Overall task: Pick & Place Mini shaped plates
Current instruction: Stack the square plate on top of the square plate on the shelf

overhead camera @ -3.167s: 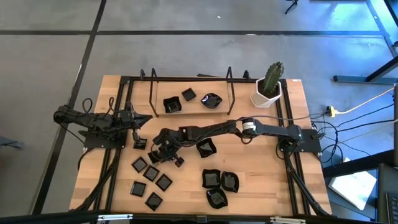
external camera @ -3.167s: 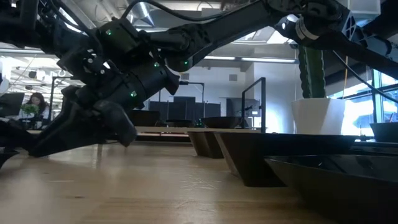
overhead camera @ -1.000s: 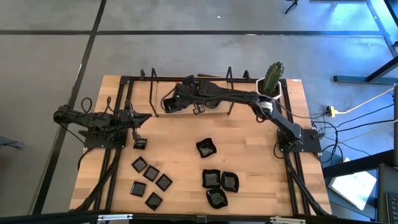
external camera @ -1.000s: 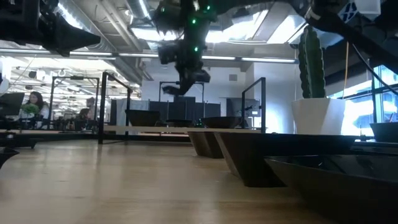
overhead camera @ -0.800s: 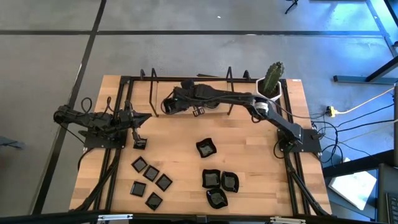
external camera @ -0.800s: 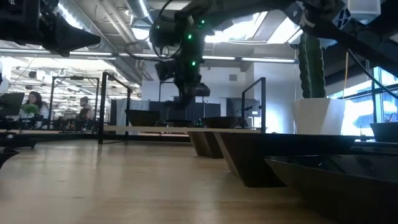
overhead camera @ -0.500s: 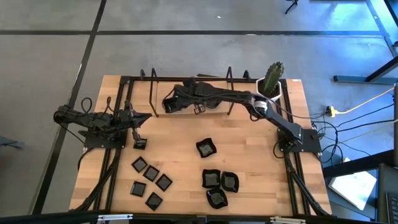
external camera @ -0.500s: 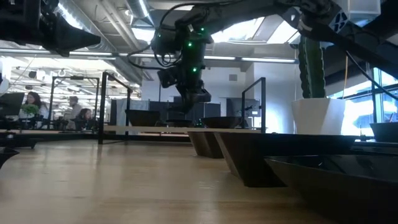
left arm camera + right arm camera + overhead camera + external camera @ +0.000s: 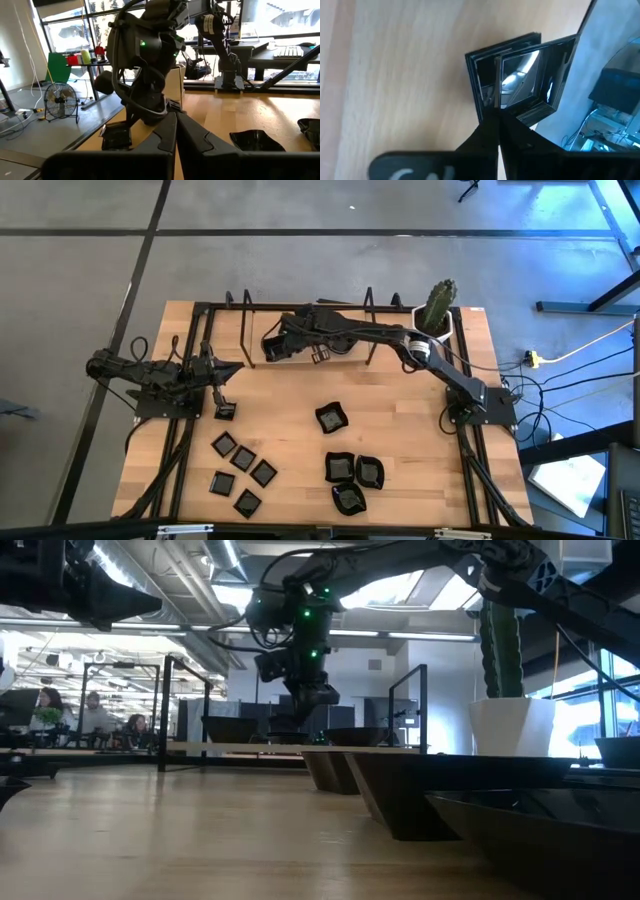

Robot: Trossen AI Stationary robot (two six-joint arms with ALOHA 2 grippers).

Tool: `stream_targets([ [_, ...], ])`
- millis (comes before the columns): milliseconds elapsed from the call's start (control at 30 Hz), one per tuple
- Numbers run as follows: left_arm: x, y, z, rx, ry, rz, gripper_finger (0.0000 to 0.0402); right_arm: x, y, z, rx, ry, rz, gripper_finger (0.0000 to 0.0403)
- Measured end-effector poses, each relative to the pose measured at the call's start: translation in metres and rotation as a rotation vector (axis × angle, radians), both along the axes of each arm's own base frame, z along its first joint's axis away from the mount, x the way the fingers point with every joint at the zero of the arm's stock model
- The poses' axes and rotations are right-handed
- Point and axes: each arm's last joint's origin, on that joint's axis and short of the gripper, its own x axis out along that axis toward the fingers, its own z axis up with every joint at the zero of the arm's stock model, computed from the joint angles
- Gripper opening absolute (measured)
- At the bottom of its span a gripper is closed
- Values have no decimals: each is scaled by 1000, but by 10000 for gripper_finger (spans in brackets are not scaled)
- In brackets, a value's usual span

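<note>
Currently the table (image 9: pixel 400 435) is light wood-grain butcher block with a thin black metal frame (image 9: pixel 245 330) standing along its far edge. All the mini shaped plates are glossy black.

Small flat squares: a cluster of five (image 9: pixel 240 475) near the front left, plus one more (image 9: pixel 225 411) just beside the left end effector. Rounded wavy-edged dishes: three (image 9: pixel 352 478) bunched at front centre-right, touching or nearly so, and one (image 9: pixel 331 418) alone mid-table. In the low view the wavy dishes fill the right foreground (image 9: pixel 500 805), dark and blurred.

A white angular pot (image 9: pixel 428 335) with a green columnar cactus sits at the far right corner.

The right end effector (image 9: pixel 275 345) is stretched across to the far edge, inside the frame, over a raised-rim square plate (image 9: pixel 278 350). The right wrist view shows its fingers (image 9: pixel 492 135) pinched together on the edge of a small square plate (image 9: pixel 530 75), which is tilted and overlaps a larger raised-rim square (image 9: pixel 477 82) lying flat on the wood. Whether the tilted plate touches the larger one, I can't tell. The mirror-like surface reflects bright highlights.

The left end effector (image 9: pixel 222 372) is parked at the left side of the table, fingers (image 9: pixel 167 135) closed together, holding nothing. Its wrist view looks across at the right arm (image 9: pixel 145 55) and two wavy dishes (image 9: pixel 255 141).
</note>
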Motion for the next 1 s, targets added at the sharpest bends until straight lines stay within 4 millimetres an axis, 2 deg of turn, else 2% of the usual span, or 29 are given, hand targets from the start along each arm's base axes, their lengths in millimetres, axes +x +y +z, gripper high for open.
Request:
stream_targets([
  [800, 0, 0, 0, -2, 1, -17, 10, -4, -13, -1, 71, -19, -1, 5],
  [1000, 0, 0, 0, -14, -2, -19, 8, -6, -19, -1, 71, -21, -19, 21],
])
